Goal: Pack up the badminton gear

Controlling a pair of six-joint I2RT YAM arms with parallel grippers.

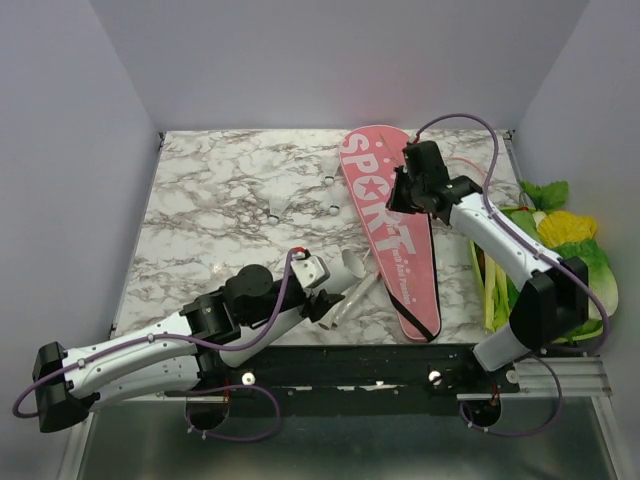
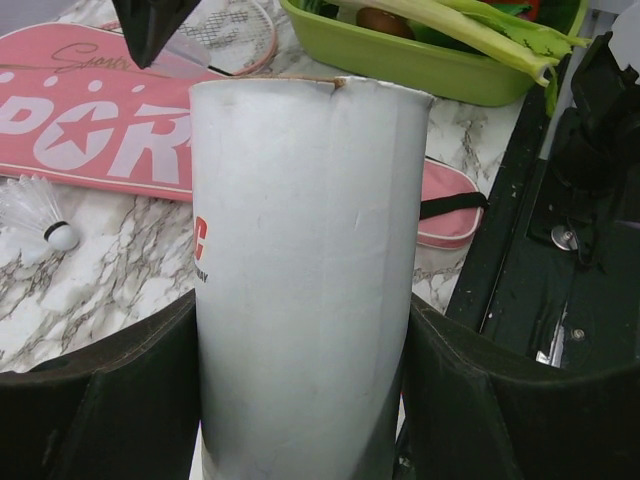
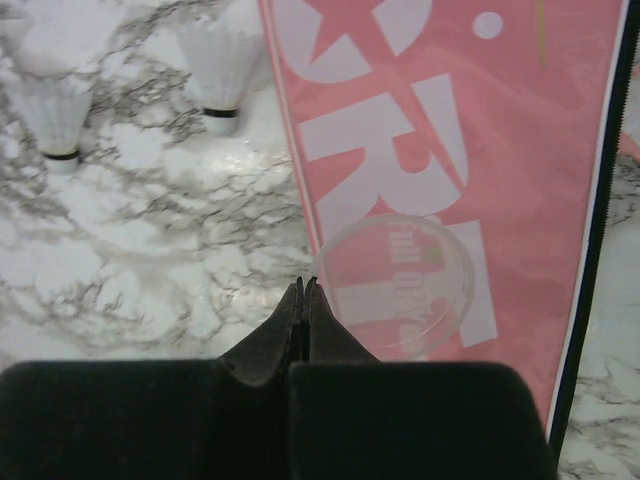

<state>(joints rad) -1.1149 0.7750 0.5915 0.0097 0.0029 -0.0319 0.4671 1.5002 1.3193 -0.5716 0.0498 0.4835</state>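
The long pink "SPORT" bag [image 1: 395, 235] lies slanted on the marble table and also shows in the right wrist view [image 3: 450, 120]. My left gripper [image 1: 325, 295] grips the white tube [image 1: 350, 268], which fills the left wrist view [image 2: 305, 270] between the fingers [image 2: 100, 400]. My right gripper [image 1: 398, 195] hovers over the bag's wide end, its tips [image 3: 305, 283] pinched shut on the rim of a clear round lid [image 3: 400, 285]. A pink-white racket head [image 2: 235, 30] shows beyond the bag in the left wrist view.
Several white shuttlecocks lie on the table left of the bag [image 1: 275, 212] [image 3: 218, 75] [image 2: 40, 215]. A green tray [image 2: 420, 65] of toy vegetables [image 1: 560, 240] stands at the right edge. The black base rail [image 1: 330, 372] runs along the near edge.
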